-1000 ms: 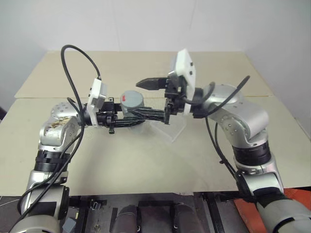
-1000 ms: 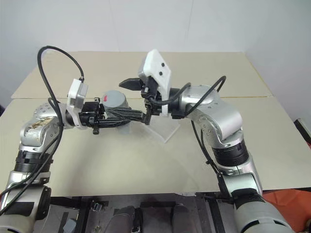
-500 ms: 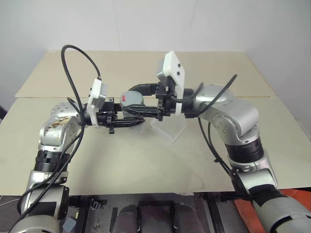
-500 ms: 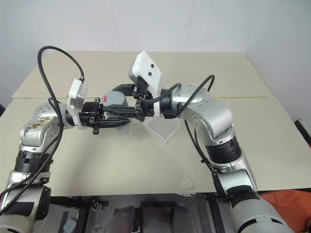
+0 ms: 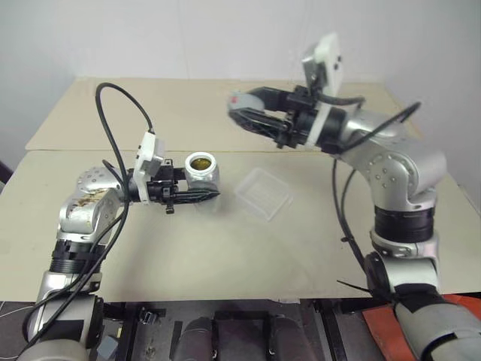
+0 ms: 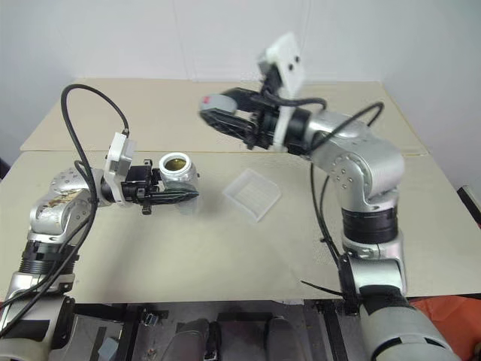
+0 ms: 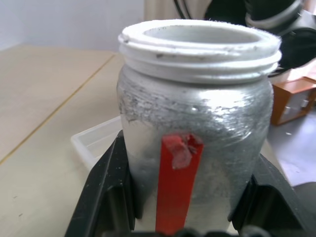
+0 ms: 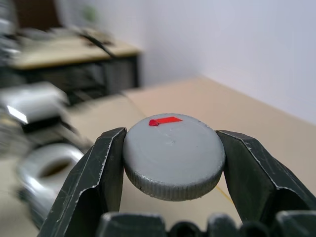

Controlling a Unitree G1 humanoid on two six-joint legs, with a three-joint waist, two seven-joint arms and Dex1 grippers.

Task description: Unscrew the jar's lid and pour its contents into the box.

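Jar, lid, box: one each

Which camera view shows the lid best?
The right wrist view: the lid sits close, between the right gripper's fingers, red mark visible. Both eye views show it small and far, held up above the table.

A pale beige worktop fills the middle of the frame, running from a dark strip of floor and frame parts along the lower edge up to the white wall at the top. A thin seam crosses it from left to right a little above the middle (two boards laid edge to edge, the farther one narrower). The box, a shallow clear tray with rounded corners, lies flat on the nearer board just right of centre, turned at an angle to the seam and close below it.
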